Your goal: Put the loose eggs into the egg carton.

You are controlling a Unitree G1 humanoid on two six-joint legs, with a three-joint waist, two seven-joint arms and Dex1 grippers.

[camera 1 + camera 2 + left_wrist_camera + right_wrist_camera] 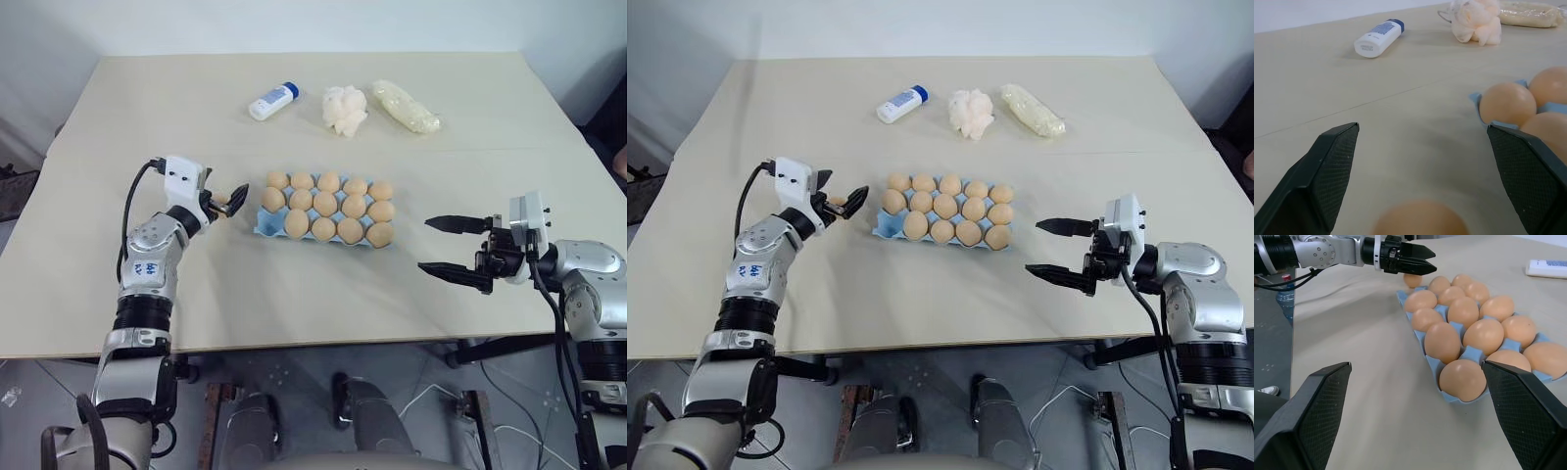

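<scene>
Gleaming smooth oval eggs [324, 208] fill the moulded blue egg carton [263, 227]

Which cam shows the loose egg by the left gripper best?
Right wrist view: the loose egg sits whole on the table beside the egg carton. Left wrist view cuts it off; head views show it half hidden behind the left gripper.

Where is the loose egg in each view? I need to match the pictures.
Left eye view: loose egg between the jaws of the left tool, left of the egg carton.
Right eye view: same spot, left of the carton.
Left wrist view: close in, between that tool's jaws.
Right wrist view: beyond the carton's far corner, under the left tool.
Shared landmark: the blue carton.
</scene>
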